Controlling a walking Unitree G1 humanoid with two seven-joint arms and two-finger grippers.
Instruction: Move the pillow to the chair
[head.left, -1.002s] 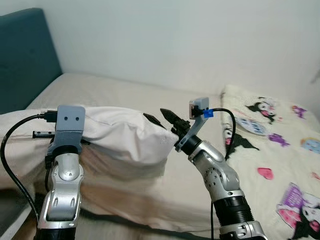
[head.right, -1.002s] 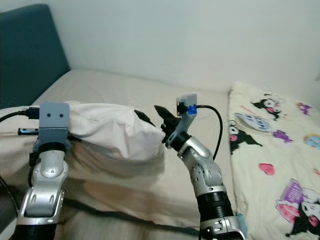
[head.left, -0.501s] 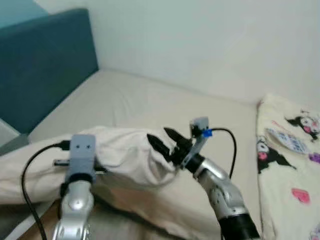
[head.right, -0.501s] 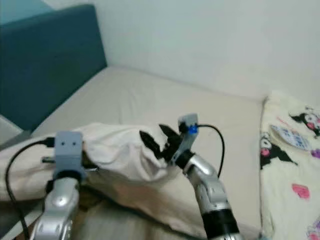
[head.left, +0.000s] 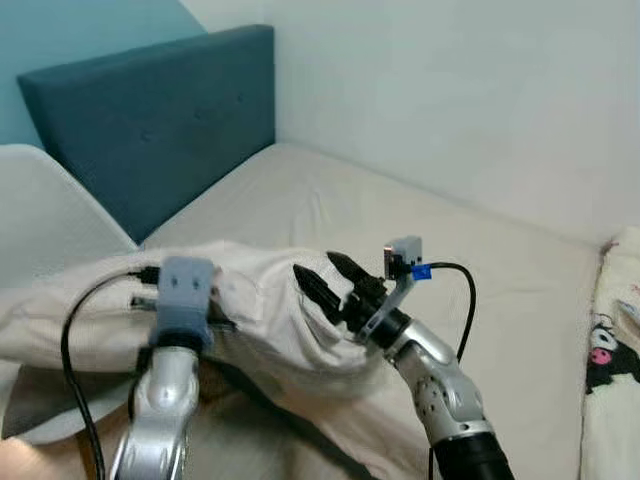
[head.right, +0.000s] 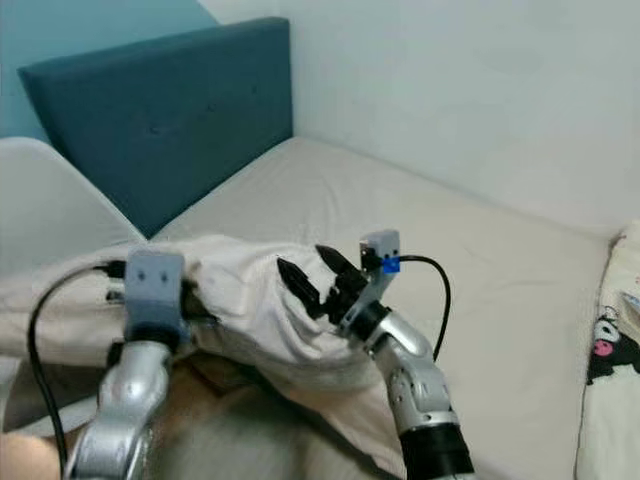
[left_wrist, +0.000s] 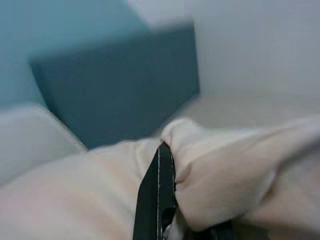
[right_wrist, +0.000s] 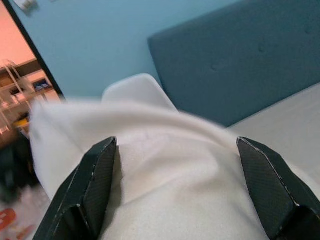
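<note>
Left eye view: I have the pillow (head.left: 270, 320) up off the bed (head.left: 400, 230), slung between both arms, chair (head.left: 50, 230) at my left just beside it. Left gripper (head.left: 215, 322) is buried in fabric; right gripper (head.left: 322, 285) is spread wide, fingers pushed against the pillow's end, not pinching. Risk I see: the right side is only propped, so a turn toward the chair could let that end slide off and sag. Right eye view: same scene, headboard (head.right: 170, 110) behind, pillow drooping low between my arms; it could snag on the chair's edge. Left wrist view: black finger (left_wrist: 157, 195) clamped on a fold of pillow, a thin bite that may pull free. Right wrist view: both fingers (right_wrist: 97, 180) splayed over pillow cloth, holding nothing.
</note>
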